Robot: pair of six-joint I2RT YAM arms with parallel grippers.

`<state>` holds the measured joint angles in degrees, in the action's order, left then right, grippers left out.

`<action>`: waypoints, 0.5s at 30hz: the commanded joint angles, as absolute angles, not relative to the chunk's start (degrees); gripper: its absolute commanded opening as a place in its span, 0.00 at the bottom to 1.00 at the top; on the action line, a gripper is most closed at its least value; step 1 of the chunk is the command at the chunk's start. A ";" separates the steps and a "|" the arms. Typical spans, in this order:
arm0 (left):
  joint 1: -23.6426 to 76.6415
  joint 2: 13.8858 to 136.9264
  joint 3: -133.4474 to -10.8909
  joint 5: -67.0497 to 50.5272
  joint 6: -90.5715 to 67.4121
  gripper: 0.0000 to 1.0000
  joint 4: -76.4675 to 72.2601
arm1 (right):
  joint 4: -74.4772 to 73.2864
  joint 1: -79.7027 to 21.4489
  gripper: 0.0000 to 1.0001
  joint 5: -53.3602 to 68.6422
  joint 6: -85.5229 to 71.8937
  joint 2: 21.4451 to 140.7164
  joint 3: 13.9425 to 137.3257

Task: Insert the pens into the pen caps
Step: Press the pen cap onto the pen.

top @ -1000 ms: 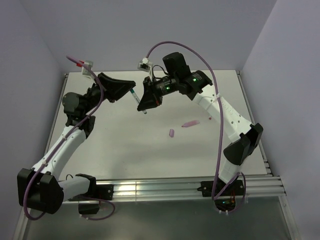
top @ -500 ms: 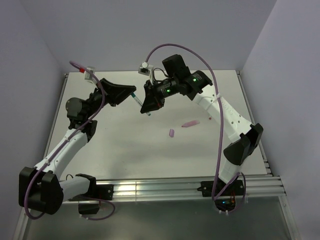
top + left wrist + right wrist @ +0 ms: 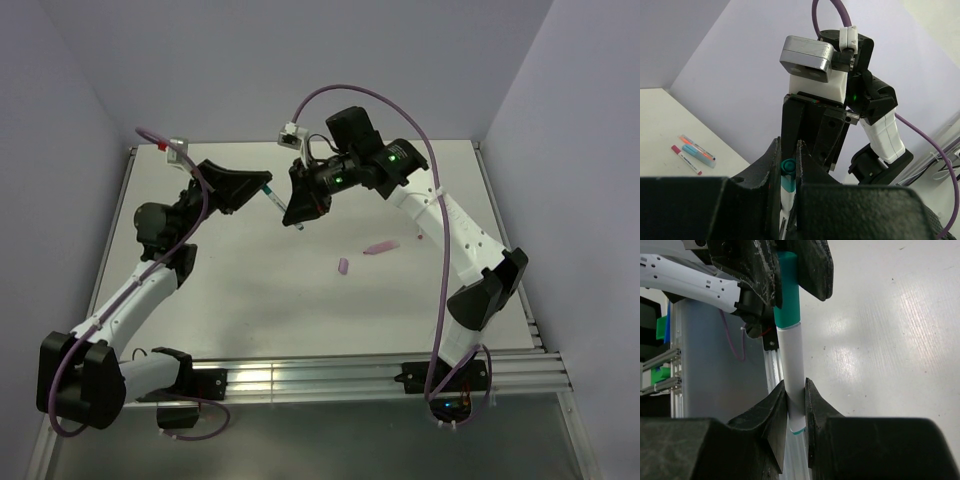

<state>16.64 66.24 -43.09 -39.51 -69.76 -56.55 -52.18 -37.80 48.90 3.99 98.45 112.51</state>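
Two loose pieces, a pink pen and a lilac cap, lie near each other on the surface in the top view. Left wrist: the left end effector narrowly pinches a teal cap. Right wrist: the right end effector clamps a whitish pen in mid-air, its end seated in that cap.

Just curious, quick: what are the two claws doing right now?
Left gripper: closed on the teal cap.
Right gripper: closed on the white pen.
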 commanded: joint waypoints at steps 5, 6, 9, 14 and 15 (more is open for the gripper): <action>25.49 66.36 -38.85 -66.71 -70.14 0.00 -51.41 | -17.50 -35.60 0.00 50.27 -6.92 98.35 121.03; 25.75 66.10 -38.93 -66.97 -69.61 0.00 -50.37 | -16.88 -35.51 0.00 52.01 -7.64 98.18 120.76; 26.19 66.01 -37.97 -67.24 -72.06 0.00 -55.17 | -16.08 -35.60 0.00 52.82 -8.53 97.74 120.59; 26.72 66.01 -37.09 -68.29 -76.02 0.00 -58.79 | -17.22 -35.33 0.00 50.45 -4.75 97.73 120.32; 26.72 66.09 -37.00 -68.38 -76.63 0.00 -60.28 | -17.49 -35.16 0.00 50.01 -3.96 97.65 120.32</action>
